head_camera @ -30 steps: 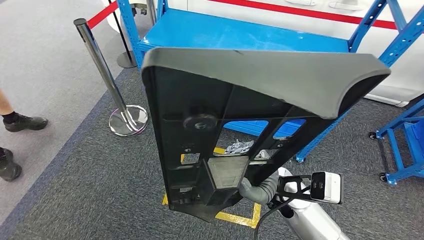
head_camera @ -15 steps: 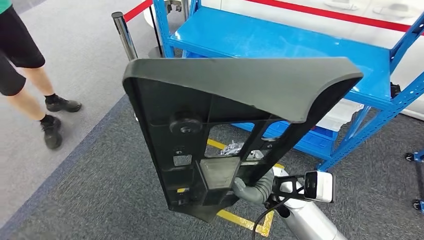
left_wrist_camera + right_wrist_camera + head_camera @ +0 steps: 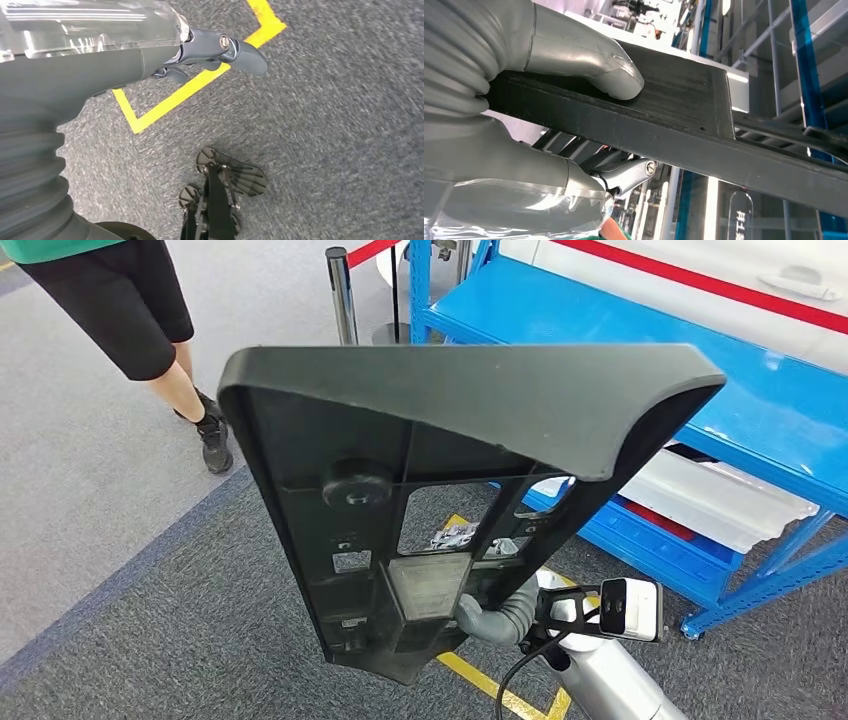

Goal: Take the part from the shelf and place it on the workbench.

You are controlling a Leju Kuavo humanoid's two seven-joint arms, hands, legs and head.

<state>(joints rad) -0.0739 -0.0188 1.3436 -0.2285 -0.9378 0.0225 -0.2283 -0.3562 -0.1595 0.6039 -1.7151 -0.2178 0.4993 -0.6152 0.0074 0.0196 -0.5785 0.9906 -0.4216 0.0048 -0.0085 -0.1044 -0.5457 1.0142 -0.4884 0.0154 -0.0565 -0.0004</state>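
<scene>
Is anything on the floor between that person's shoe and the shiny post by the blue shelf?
No. In the head view, the stretch between the shoe and the chrome post is bare grey carpet.

The right arm [image 3: 625, 680] is a smooth silver tube that ends at the wrist in a grey ribbed cover [image 3: 510, 618]. A black bracket [image 3: 572, 612] at that wrist carries a small white camera box [image 3: 630, 609] with a dark face, and a thin black cable [image 3: 520, 672] loops down beside the arm. The right hand [image 3: 574, 125] has a thick, smooth grey thumb [image 3: 589, 65], a clear glossy shell [image 3: 524, 207] over its back and a silver finger link with a round screw [image 3: 650, 168]. The left hand [image 3: 200, 52] shows the same ribbed grey cover [image 3: 30, 170], a clear shell [image 3: 90, 22] and darker grey fingers [image 3: 247, 56] with a round pivot screw [image 3: 223, 41].
</scene>
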